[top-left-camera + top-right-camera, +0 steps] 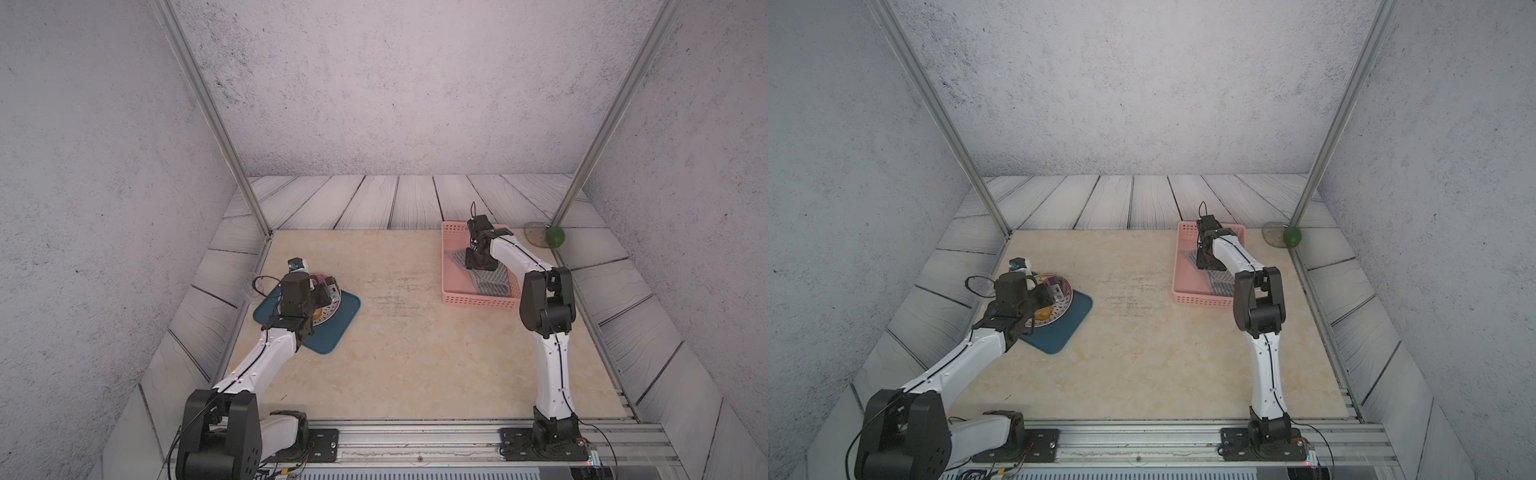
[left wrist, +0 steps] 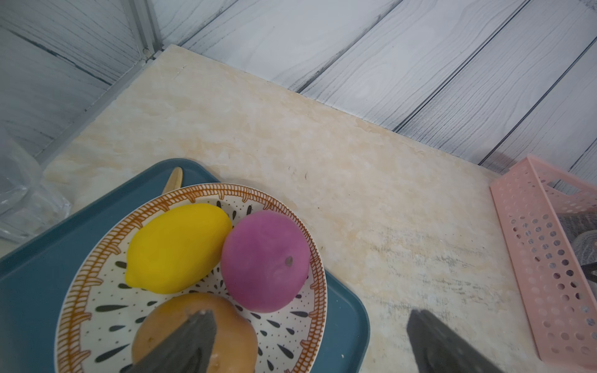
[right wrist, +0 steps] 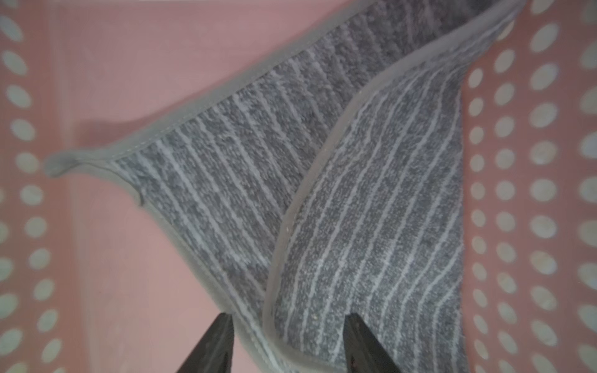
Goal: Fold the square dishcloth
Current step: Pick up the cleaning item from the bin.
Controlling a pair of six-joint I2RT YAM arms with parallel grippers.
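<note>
Inspection finds the square dishcloth (image 3: 371,210) lying inside the pink basket (image 1: 478,300), which stands near the far right corner of the table (image 1: 415,353). The right hand (image 3: 287,345) is lowered into the basket directly over the cloth. Its jaws stand apart on either side of a hemmed edge and pinch nothing. One layer of the cloth lies over another, so a first fold appears to be laid. The hems do not line up, however. One corner juts out across the basket floor, and the other side lies along the perforated wall. Judged unfinished: the layers need squaring, and a further fold may be due. The left hand (image 2: 310,313) is wide open and empty. It hovers over a patterned plate (image 2: 77,290) of fruit on the teal mat (image 2: 32,290) near the left edge, well apart from the cloth.
</note>
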